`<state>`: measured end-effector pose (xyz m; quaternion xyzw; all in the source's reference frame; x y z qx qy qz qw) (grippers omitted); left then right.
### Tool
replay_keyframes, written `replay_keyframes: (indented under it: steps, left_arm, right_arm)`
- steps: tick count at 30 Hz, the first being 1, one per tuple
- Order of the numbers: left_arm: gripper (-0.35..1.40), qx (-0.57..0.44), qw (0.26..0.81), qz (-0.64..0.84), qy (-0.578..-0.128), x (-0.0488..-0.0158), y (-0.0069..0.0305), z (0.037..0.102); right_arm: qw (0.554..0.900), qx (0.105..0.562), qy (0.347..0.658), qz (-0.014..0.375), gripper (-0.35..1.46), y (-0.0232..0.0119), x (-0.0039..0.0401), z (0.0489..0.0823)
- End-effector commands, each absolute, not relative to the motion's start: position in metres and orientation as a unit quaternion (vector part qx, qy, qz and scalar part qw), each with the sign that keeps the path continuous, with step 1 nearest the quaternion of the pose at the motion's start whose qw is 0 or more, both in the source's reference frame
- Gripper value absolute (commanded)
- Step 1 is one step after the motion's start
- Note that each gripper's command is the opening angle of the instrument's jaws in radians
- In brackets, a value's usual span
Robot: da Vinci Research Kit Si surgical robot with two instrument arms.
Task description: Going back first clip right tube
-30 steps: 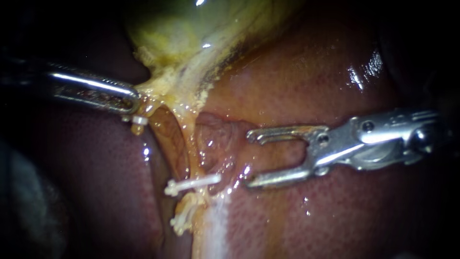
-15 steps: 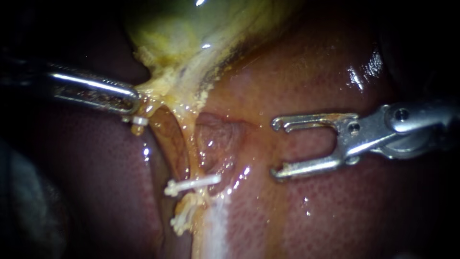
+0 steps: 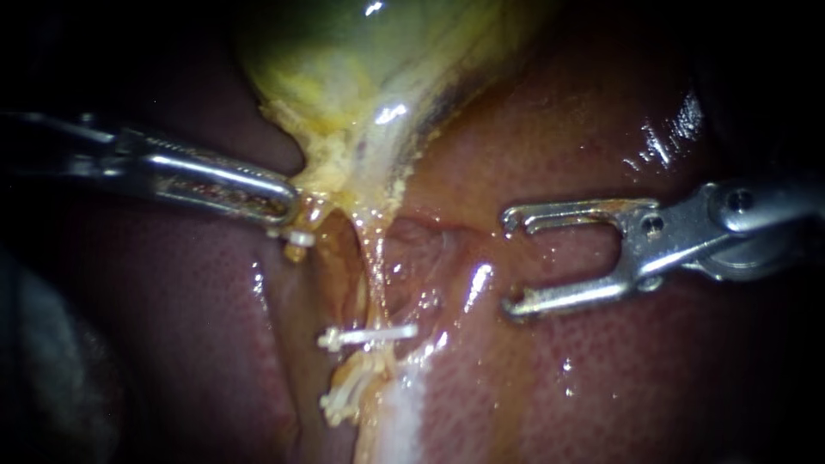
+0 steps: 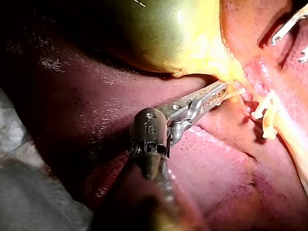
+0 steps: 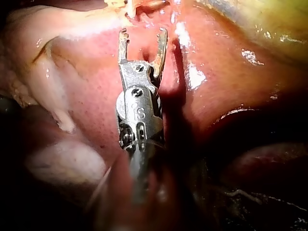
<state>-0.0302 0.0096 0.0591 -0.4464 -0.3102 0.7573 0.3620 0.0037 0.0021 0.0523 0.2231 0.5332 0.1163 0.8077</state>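
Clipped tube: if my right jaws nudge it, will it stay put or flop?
Probably floppy: the tube is thin and looks taut only because the left instrument holds the gallbladder. Likely slippery, given its wet sheen. The clip would probably move with it.

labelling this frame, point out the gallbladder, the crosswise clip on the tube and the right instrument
gallbladder (image 3: 361, 60), endoscope view, on its greenish body
crosswise clip (image 3: 378, 333), endoscope view, on the middle of its white bar
right instrument (image 3: 509, 263), endoscope view, midway between its open jaw tips
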Motion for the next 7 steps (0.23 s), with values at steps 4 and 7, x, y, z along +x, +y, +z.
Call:
replay_keyframes:
  steps: [4, 7]
  left_arm:
    - [-0.35, -0.445, 0.361, 0.759, -0.311, -0.0303, 0.0095, 0.0595]
    - [-0.35, -0.445, 0.361, 0.759, -0.311, -0.0302, 0.0096, 0.0594]
  right_arm:
    - [0.808, 0.223, 0.533, 0.116, 0.48, 0.0021, 0.0036, 0.0522]
    - [0.808, 0.223, 0.533, 0.116, 0.48, 0.0021, 0.0036, 0.0522]
